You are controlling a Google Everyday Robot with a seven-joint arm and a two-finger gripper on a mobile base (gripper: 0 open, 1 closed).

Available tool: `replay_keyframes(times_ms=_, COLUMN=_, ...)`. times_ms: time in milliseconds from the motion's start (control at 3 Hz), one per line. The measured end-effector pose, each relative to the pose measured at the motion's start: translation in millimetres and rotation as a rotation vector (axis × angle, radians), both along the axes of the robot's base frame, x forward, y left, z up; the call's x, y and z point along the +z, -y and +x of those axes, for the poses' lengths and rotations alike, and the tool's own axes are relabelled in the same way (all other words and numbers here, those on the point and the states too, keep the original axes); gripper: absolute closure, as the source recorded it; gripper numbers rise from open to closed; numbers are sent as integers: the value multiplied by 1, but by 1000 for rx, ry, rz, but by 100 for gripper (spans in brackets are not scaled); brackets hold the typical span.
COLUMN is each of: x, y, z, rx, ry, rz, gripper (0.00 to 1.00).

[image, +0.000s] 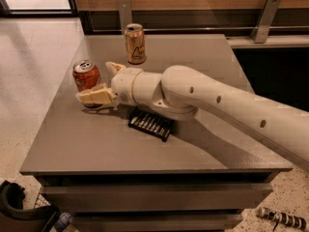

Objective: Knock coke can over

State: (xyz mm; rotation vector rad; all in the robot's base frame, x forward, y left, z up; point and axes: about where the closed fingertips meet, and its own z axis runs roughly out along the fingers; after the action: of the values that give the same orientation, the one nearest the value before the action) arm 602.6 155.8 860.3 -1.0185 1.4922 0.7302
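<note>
The red coke can point(86, 75) with a silver top stands upright near the left edge of the grey table point(87, 149). My gripper point(95, 82) is at the can's right side, low over the table. It is open: the front finger point(96, 96) reaches along the can's base on the near side, and the other finger point(115, 66) sticks up just behind and to the right of the can. Whether a finger touches the can I cannot tell. The cream arm stretches in from the right.
A gold can point(135, 43) stands upright at the back of the table, behind the gripper. A black packet point(151, 124) lies flat under the arm's wrist. The table's left edge is close beside the coke can, with floor beyond it.
</note>
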Motion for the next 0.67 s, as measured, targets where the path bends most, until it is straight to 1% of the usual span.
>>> replay_keyframes(times_ms=667, x=1, y=-5, z=-2, rx=9, ry=1, rz=1, gripper=87)
